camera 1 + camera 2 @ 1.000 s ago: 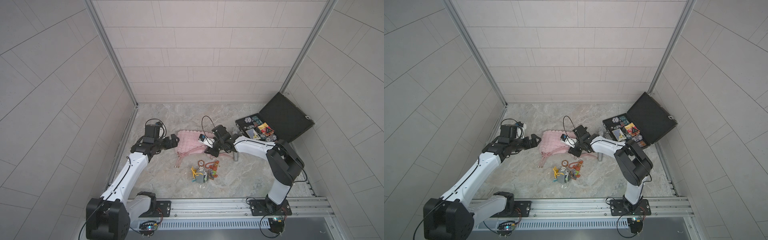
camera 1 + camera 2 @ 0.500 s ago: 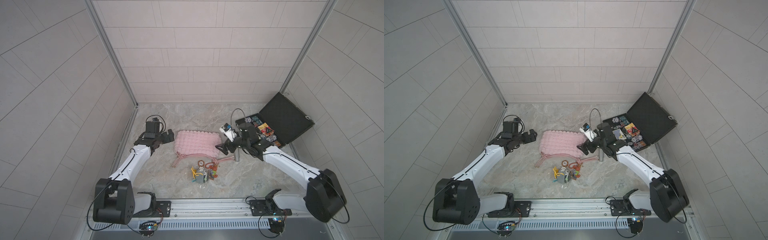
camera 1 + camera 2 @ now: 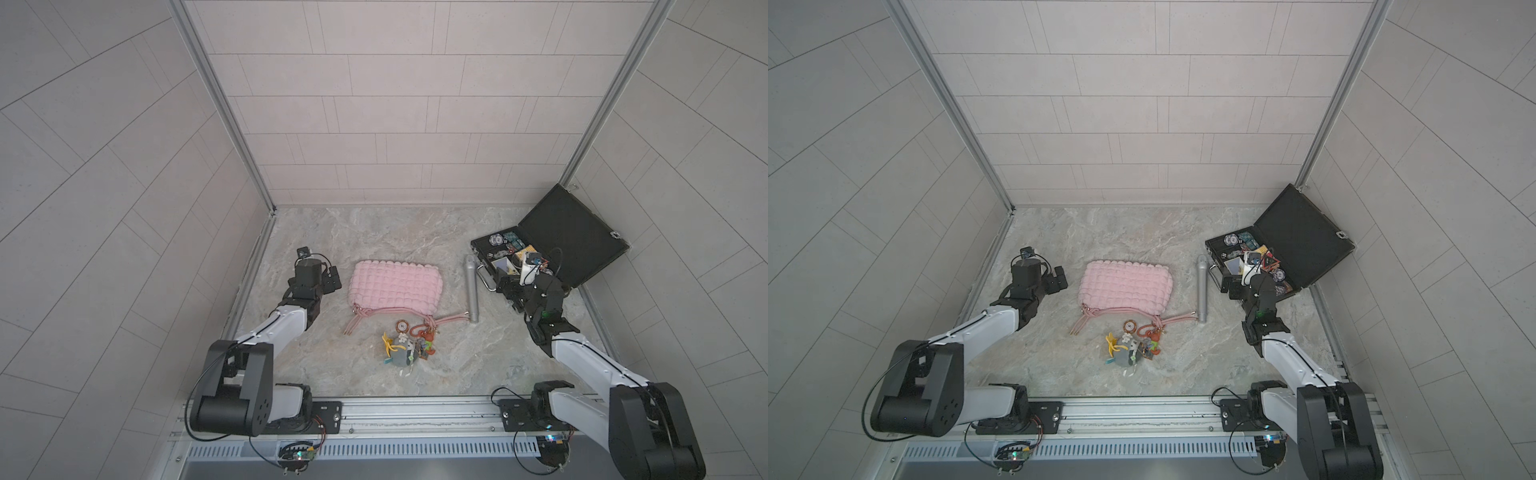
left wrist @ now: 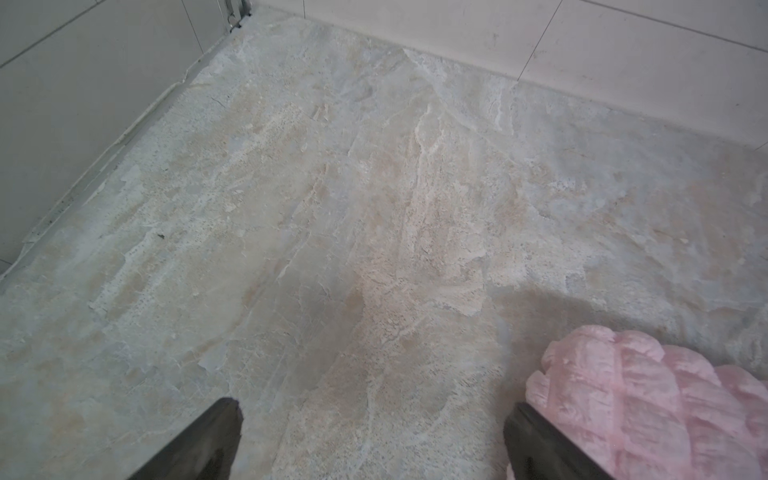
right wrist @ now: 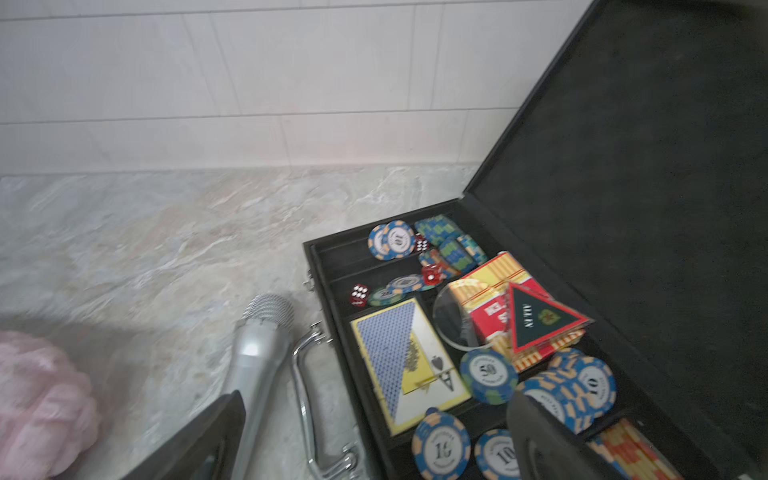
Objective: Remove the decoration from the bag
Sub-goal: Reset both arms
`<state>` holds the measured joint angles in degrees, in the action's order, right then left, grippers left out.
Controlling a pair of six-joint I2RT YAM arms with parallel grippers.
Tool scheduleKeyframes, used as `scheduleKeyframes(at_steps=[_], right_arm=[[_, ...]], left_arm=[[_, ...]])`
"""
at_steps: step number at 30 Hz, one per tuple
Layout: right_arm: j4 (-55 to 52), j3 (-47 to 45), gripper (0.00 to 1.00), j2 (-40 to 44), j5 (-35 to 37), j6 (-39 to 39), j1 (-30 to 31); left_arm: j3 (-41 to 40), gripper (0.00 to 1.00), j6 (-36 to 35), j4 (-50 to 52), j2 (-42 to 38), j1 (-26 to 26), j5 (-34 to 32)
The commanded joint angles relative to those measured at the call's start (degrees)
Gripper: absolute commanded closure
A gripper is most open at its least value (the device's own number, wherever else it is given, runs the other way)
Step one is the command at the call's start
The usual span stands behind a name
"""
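Bag (image 3: 395,291) flat, mid-bench. Decoration (image 3: 405,347) bunched at its cord strap, toward the near edge; clipped or loose, cannot tell. Left gripper (image 3: 333,281) spread wide, empty, beside the bag. Right gripper (image 5: 374,401) spread wide, empty, between microphone (image 3: 471,291) and briefcase (image 3: 582,245).

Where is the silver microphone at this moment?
In both top views the microphone lies flat on the right side, between the bag and the open black case, close beside the case's handle, its tail end by the bag's cord.
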<state>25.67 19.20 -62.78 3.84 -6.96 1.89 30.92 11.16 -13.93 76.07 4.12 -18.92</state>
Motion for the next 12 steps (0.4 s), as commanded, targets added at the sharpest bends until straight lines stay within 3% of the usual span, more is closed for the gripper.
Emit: scheduleKeyframes(at_steps=[1,12], right_arm=[[10.6,-2.0,0.00,-4.9,-0.9,-0.2,-1.7],[14.1,0.1,0.00,-11.1,-4.5,1.4,-1.9]], left_arm=[[-1.7,0.00,-2.9,-10.2,1.3,-0.3,-0.5],[-3.3,0.00,-6.5,-15.6,3.1,-0.3,2.4]])
